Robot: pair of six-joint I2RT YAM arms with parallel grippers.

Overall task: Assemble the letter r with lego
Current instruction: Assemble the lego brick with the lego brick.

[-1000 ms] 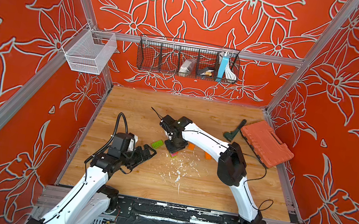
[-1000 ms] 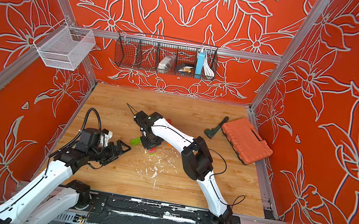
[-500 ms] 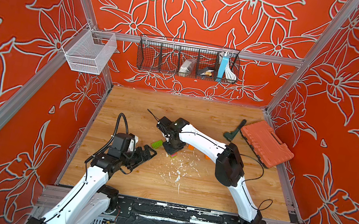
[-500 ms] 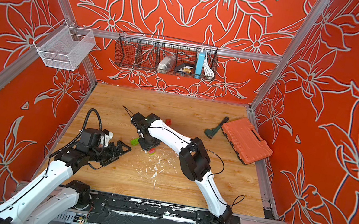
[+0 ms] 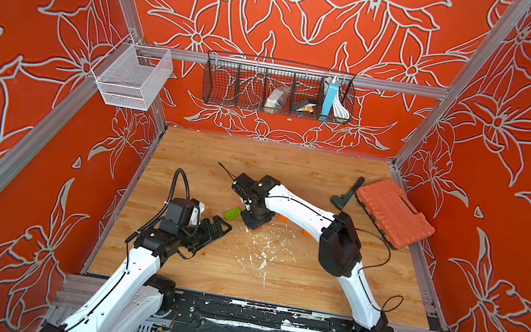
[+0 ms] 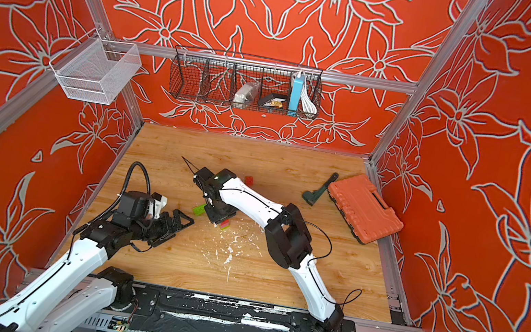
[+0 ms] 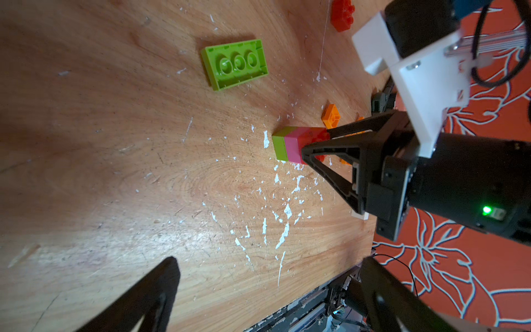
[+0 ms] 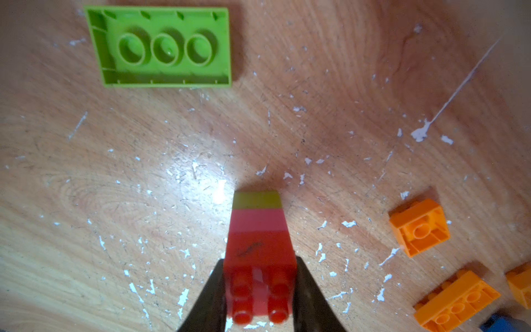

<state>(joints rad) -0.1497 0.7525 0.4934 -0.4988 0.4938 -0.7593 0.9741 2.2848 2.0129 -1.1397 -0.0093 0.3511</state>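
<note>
1. Top view: your left gripper [image 5: 215, 234] stands wide open, empty, parked clear.
2. Left wrist: your right gripper [image 7: 316, 140] steadies the lego stack [image 7: 287, 143] upright, apparently seated on the counter [image 7: 115, 172].
3. Right wrist: jaws clamp its red brick [image 8: 260, 250]; lime brick [image 8: 161, 46] lies inverted, apart.

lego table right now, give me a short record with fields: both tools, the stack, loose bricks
right tool: shut on stack
stack: red on top, pink in the middle, lime at the bottom
left tool: open, empty, apart from all bricks
lime brick: loose, underside up
orange bricks: three loose, apart from the stack
red brick: loose, farther back
</note>
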